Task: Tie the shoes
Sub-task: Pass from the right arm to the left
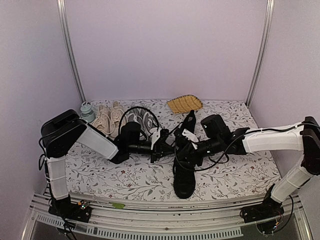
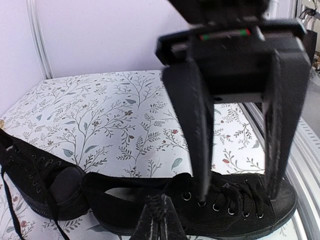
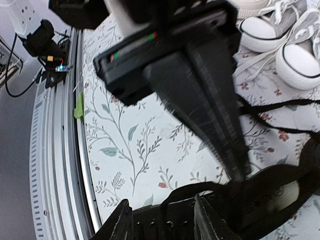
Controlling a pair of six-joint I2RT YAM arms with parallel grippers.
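Note:
One black shoe (image 1: 184, 176) lies mid-table with its toe toward the near edge, and the left wrist view shows its eyelets (image 2: 235, 207). The second black shoe (image 1: 189, 123) stands tilted behind it, seen too as the dark shoe (image 2: 47, 186) on the left. My left gripper (image 2: 161, 207) is shut on a black lace (image 2: 156, 201) above the shoe's opening. My right gripper (image 3: 162, 222) hangs open over the same shoe (image 3: 250, 205), its fingers (image 2: 196, 125) pointing down at the eyelets. Both grippers meet over the shoe, left (image 1: 167, 148) and right (image 1: 181, 152).
A beige pair (image 1: 107, 119) and a grey pair with white toe caps (image 1: 142, 120) stand at the back left, next to a pale jar (image 1: 87, 111). A woven yellow tray (image 1: 185, 104) lies at the back. The metal rail (image 3: 57, 165) runs along the near edge.

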